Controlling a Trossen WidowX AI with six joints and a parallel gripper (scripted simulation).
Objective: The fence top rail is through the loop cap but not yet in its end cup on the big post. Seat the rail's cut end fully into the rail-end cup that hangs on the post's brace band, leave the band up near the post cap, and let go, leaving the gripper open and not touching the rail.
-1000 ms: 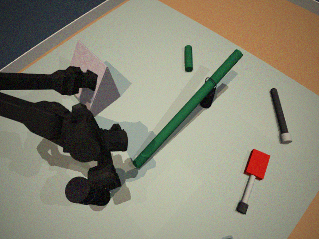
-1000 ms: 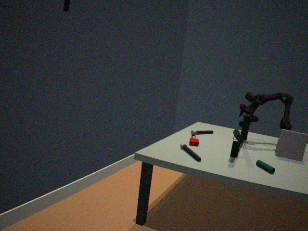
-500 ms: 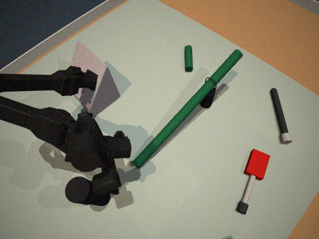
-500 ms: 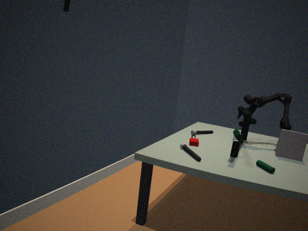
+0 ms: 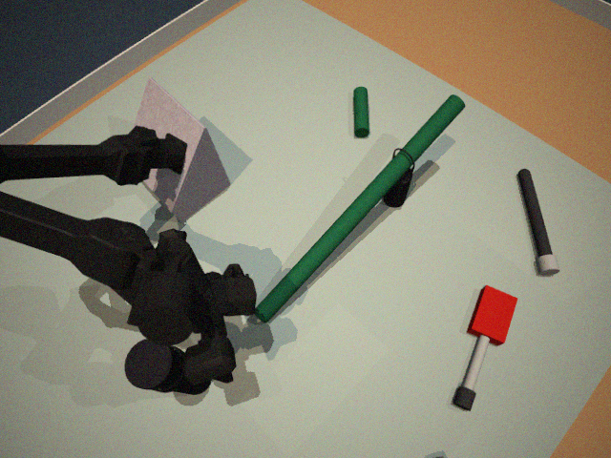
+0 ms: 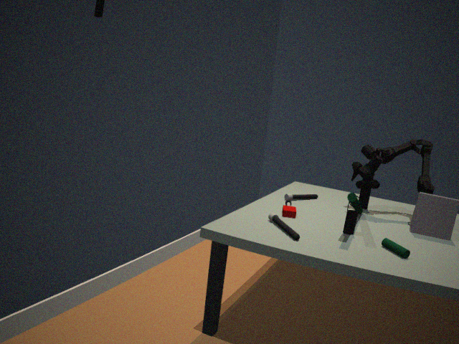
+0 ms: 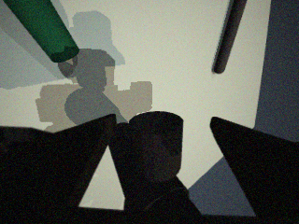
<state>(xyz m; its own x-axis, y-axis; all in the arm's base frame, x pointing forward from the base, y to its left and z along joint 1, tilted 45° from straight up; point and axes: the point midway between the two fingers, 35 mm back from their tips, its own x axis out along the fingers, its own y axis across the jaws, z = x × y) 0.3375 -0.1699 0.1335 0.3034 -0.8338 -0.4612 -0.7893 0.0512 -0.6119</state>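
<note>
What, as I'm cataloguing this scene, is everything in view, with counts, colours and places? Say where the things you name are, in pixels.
Table (image 5: pixel 321 404) (image 6: pixel 237 236): one, pale green, above floor
Rail (image 5: pixel 345 224) (image 6: pixel 354 203) (image 7: pixel 44 30): one, green, through loop cap
Loop cap (image 5: pixel 394 153): one, dark, on small post
Small post (image 5: pixel 396 195) (image 6: pixel 349 222): one, black, under rail
Big post (image 5: pixel 148 364) (image 6: pixel 365 198): one, dark, near rail's cut end
Cup (image 7: pixel 156 145): one, dark, at big post
Short tube (image 5: pixel 361 112) (image 6: pixel 395 248): one, green, on table
Pale-ended rods: two, dark, on table
Red-headed tool (image 5: pixel 493 315) (image 6: pixel 289 211): one, red/white/dark, on table
Panelled stand (image 5: pixel 170 118) (image 6: pixel 433 216): one, pinkish-grey, on table
Overhead bar (image 6: pixel 99 7): one, dark
Floor (image 5: pixel 577 98) (image 6: pixel 148 284): one, orange
Walls (image 6: pixel 148 111): two, blue-grey
Arm (image 5: pixel 162 290) (image 6: pixel 400 149): one, black, over table
Gripper (image 7: pixel 163 119): one, black, open
</note>
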